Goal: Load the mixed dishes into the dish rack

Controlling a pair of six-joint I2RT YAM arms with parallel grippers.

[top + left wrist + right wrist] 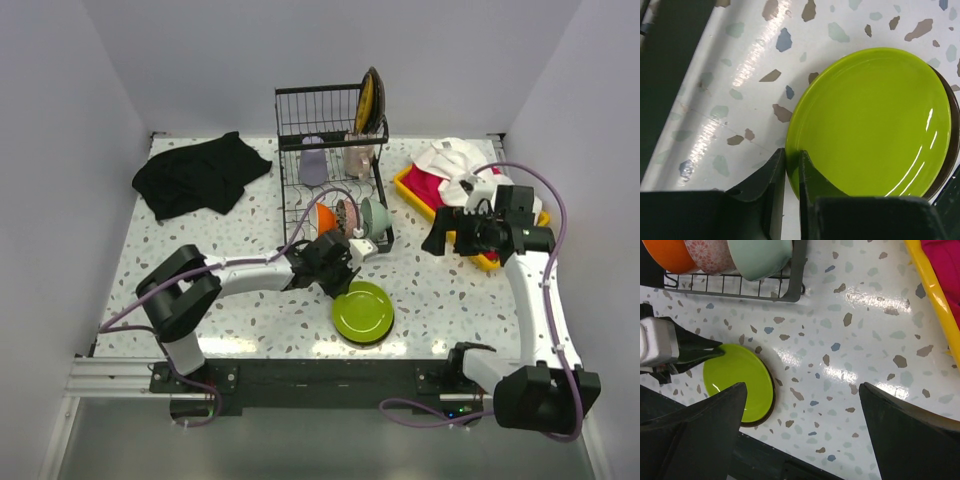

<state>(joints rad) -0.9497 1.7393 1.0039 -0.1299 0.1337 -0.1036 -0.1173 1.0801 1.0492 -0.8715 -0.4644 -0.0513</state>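
A lime green plate (pixel 363 312) (pixel 875 120) (pixel 737 380) lies on top of a black plate (pixel 954 145) (pixel 771 400) near the table's front edge. My left gripper (pixel 343 283) (pixel 791 152) is shut on the green plate's left rim, one finger above it and one below. The dish rack (pixel 330 150) (pixel 795 280) stands behind. Its lower grid holds an orange bowl (pixel 322 218), a floral bowl (pixel 347 213) and a pale green bowl (pixel 373 213). A lavender mug (pixel 313 160) and a pinkish mug (pixel 360 150) sit higher up. My right gripper (pixel 440 240) (pixel 802 387) hangs open over bare table, holding nothing.
A yellow tray (pixel 410 188) (pixel 930 300) with pink and white cloths sits at the right, under my right arm. A black cloth (pixel 200 172) lies at the back left. A yellow and a dark plate (pixel 370 100) stand upright in the rack's raised basket.
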